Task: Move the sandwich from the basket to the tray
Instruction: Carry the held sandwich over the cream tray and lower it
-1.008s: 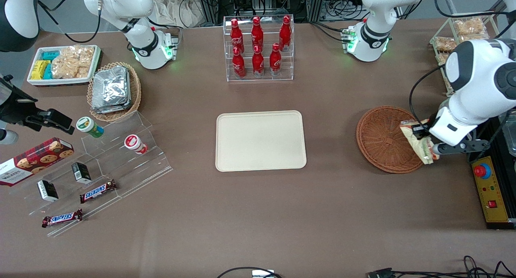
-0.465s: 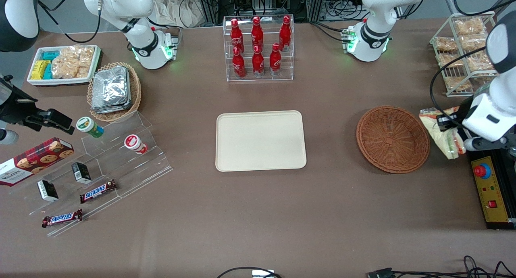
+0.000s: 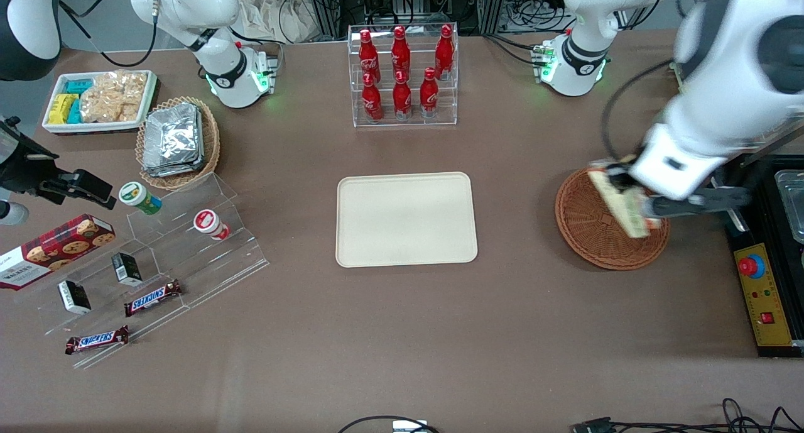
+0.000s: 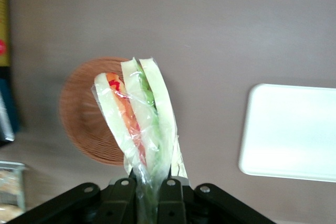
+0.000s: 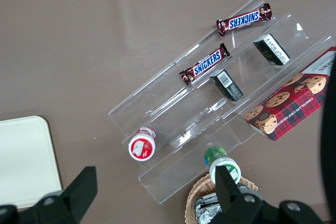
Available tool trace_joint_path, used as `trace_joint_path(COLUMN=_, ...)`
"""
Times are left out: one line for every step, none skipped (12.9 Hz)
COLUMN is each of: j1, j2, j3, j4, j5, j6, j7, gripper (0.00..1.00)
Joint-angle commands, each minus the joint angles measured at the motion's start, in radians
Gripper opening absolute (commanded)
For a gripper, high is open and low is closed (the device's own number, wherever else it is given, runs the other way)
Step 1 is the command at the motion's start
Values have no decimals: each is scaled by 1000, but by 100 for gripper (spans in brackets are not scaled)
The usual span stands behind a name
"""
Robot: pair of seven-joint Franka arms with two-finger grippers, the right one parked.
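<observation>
My gripper [image 4: 148,195] pinches the wrapped sandwich [image 4: 139,124] by one edge, holding it in the air above the basket [image 3: 597,229], well apart from the tray [image 3: 405,219] toward the table's middle.

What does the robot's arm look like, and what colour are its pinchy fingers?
The working arm is chunky, smooth and white with dark grey joint caps, and a black cable loops beside it. Its base has a black ring and a green light. The gripper above the basket is black, with two flat fingers.
</observation>
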Motion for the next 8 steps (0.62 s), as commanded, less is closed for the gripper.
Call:
trace_joint_path(j1=-179, j2=95, j3=-22, j4=70, j5=52, j6=-3, j7=-204, gripper=12)
trace_joint_path(j1=-236, j2=129, j3=-22, j4=102, j5=62, j6=-3, j7=-259, gripper=11)
trace_joint_path(j1=-278, j2=158, j3=-22, j4=126, j5=63, j6=-3, j7=-302, gripper=11)
trace_joint_path(j1=-313, j2=173, j3=-22, j4=128, j5=65, j6=-2, j7=-321, gripper=11)
trace_joint_path(j1=-338, j2=186, j3=-22, j4=120, j5=69, j6=20, j7=-324, gripper=11)
trace_joint_path(j1=-353, j2=195, j3=-22, j4=102, j5=71, j6=62, j7=-336, gripper=11)
trace_joint_path(j1=-360, j2=206, j3=-22, j4=55, j5=69, j6=107, j7=-376, gripper=12)
trace_joint_path(j1=-378, j2=206, j3=-22, j4=-6, j5=71, j6=171, j7=-419, gripper=12)
